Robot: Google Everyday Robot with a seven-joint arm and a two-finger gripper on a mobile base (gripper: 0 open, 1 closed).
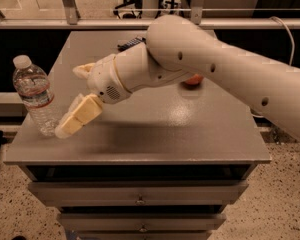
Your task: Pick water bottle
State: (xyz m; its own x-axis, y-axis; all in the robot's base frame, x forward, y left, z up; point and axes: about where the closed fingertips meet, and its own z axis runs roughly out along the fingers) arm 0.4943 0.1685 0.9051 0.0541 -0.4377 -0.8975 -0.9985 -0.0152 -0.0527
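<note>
1. Holding the fingers [82,115] spread apart and gripping nothing. Slanting the lower one down and to the left, with its tip lying just beside the foot of the bottle [34,91], perhaps touching it. Showing the upper one higher up and further back.
2. Hovering the gripper [68,102] low over the table [155,134], just right of the bottle and level with its lower half. Not yet bracketing the bottle, which is standing outside the gap rather than between the fingers.
3. Finding the bottle upright at the table's front left corner, with its white cap [22,61] on and its label band around the middle. Seeing no sign of lifting or tipping.
4. Stretching the arm [215,69] in from the right across the middle of the table and hiding most of an apple [192,80] behind it. Leaving a dark flat object [131,43] at the far edge, well apart from the gripper.
5. Judging the approach as nearly done and the grasp as not begun.
6. Needing, by this reading, to bring the open fingers around the bottle's body, close on it, then raise it clear of the table.
7. Watching for one risk: nudging the light bottle over with the lower fingertip, or pushing it off the near corner, before closing.
</note>
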